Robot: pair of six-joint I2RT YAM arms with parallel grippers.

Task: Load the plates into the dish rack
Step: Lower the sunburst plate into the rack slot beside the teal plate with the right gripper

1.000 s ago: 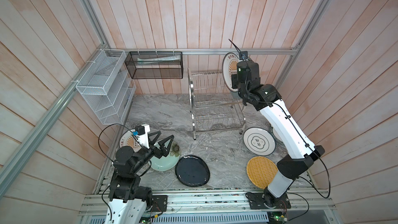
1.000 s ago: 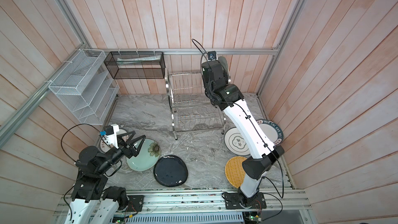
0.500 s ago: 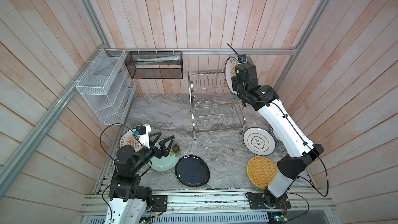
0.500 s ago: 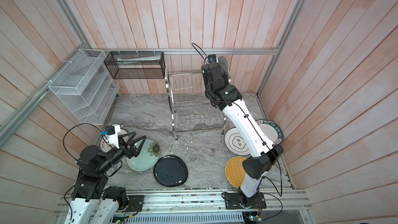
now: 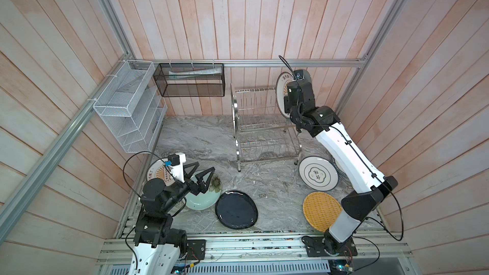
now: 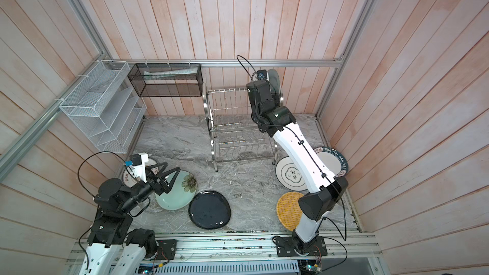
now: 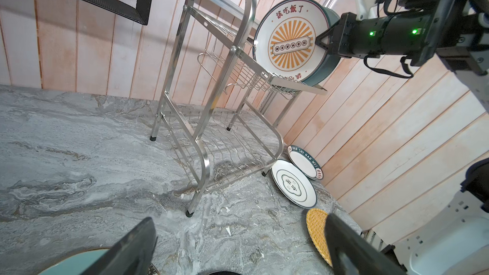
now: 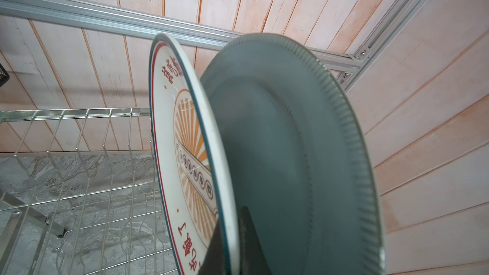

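**Sunburst plate on edge at the rack, pinched in my right jaws**

My right gripper [image 7: 321, 42] is clamped on the rim of an orange-sunburst plate [image 7: 289, 41] — one finger on the printed face, the other on the back, as the right wrist view shows. The plate stands on edge. Its lower edge is down at the right end of the upper tier of the dish rack [image 5: 262, 117]. I cannot tell whether it sits between the prongs. Just behind it a grey-blue plate [image 8: 277, 141] also stands upright, nearly parallel and close. I cannot tell whether the two touch.

My left gripper [image 5: 205, 165] is spread wide and holds nothing. It hangs low over the pale green flowered plate [image 5: 203, 198], which lies flat on the marble table [image 5: 201, 138] near my left base. A second sunburst plate [image 5: 156, 174] lies flat, partly under my left wrist. The dark navy plate [image 5: 236, 208] lies just beside the green one.

On my right side a white lettered plate [image 5: 318, 173] lies flat by the rack's right foot. Another lettered plate [image 6: 336, 162] lies beside it, toward the wall. The yellow woven plate [image 5: 321, 208] lies nearer my right base — all three well apart from either pair of jaws.
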